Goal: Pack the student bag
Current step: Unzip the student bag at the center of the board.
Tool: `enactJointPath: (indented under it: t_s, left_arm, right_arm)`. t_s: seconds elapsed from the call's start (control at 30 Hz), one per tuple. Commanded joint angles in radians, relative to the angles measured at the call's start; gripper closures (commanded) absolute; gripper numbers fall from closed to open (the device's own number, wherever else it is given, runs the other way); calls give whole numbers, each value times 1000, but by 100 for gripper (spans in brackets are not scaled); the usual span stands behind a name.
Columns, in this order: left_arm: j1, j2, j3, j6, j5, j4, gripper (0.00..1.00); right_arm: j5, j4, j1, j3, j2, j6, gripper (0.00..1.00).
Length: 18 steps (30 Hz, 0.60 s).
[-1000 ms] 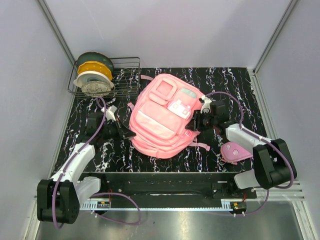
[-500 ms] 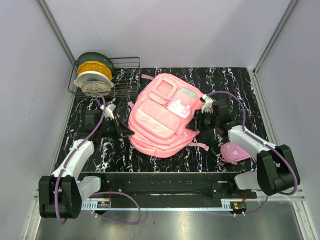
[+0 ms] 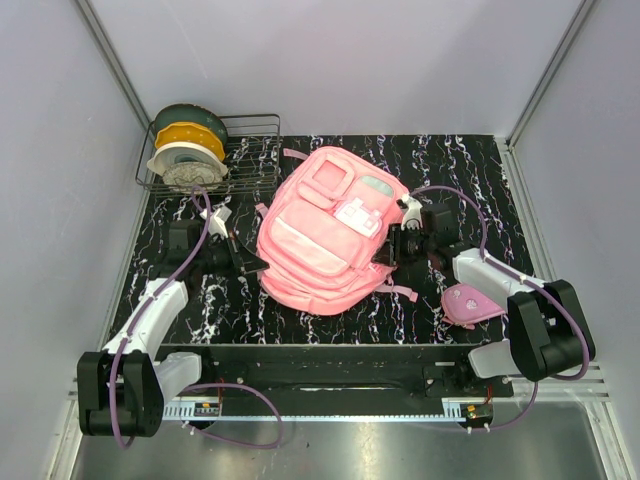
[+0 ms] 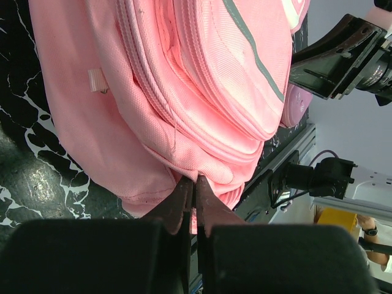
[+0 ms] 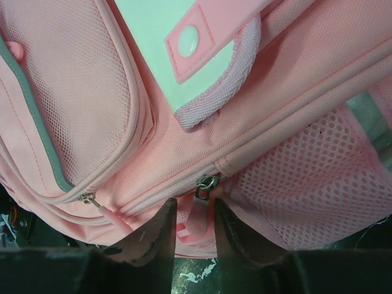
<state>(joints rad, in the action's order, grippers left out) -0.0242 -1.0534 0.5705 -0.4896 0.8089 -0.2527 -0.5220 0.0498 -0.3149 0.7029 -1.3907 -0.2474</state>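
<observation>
Right gripper (image 5: 195,211): straddles zip pull (image 5: 205,187) on student bag (image 3: 325,230) lying mid table (image 3: 480,180), jaws apart, not yet pinching; left gripper (image 4: 195,187): clenches bag's edge fabric as anchor; unzipping step judged in hand, next calling for closing on pull and drawing along track.

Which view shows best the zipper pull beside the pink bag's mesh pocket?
The right wrist view: the zipper pull is large and sharp, near the right hand. The top external view shows the whole student bag, but the pull is too small there. The left wrist view shows another edge of the bag, not this pull.
</observation>
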Motion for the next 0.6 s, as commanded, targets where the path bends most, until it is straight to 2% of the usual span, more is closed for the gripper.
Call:
enactJointPath:
  t_s: [0.0,0.13,0.17,0.4,0.5,0.57]
  left_arm:
    - [4,30,54,5,70,66,100]
    - [4,32,54,3,73,66,100]
    - [3,33,55,3,73,64,100]
    - [3,50,31,-33,67,93,100]
    - [3,76,6,-73,47,125,100]
    - [4,101,-11,-102,26,164,100]
  right_arm:
    - [8,-8,-3,23,4,7,72]
    - [4,-10,-1,21,12,10,92]
    - [4,-8,-3,21,12,10,94]
    - [2,25,-1,38,47,-1,100]
    - [-61,27,-1,50,116,-65,100]
    - [-128,25,0,61,108,-200,100]
